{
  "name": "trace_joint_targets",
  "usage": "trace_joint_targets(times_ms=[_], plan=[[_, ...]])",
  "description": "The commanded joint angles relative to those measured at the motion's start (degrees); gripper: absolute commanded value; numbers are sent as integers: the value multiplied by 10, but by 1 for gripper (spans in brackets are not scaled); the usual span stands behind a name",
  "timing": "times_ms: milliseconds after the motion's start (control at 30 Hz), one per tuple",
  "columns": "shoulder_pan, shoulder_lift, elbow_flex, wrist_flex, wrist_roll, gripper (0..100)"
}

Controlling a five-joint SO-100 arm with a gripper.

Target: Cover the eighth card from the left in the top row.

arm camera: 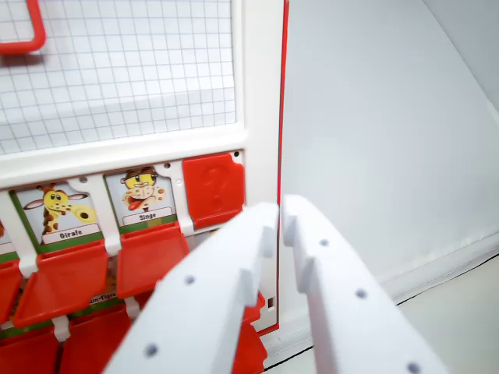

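We see the white gripper (279,214), jaws nearly closed and empty, just below the red flap (212,187) covering the top row's rightmost card, beside the monkey card (146,196).

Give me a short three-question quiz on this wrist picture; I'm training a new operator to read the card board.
1. True or false: the giraffe card is covered.
2. Which card sits beside the covered red flap: A giraffe, B monkey?
3. Is the gripper holding anything?

Key: 1 false, its picture shows. 2 B. 3 No, its white fingers stand nearly together with nothing between them.
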Motion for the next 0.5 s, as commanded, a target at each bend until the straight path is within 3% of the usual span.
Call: trace_joint_targets(times_ms=[0, 300, 467], plan=[[-10, 127, -9, 8, 40, 0], [-76, 210, -13, 114, 120, 0], [-127, 261, -13, 173, 142, 0]])
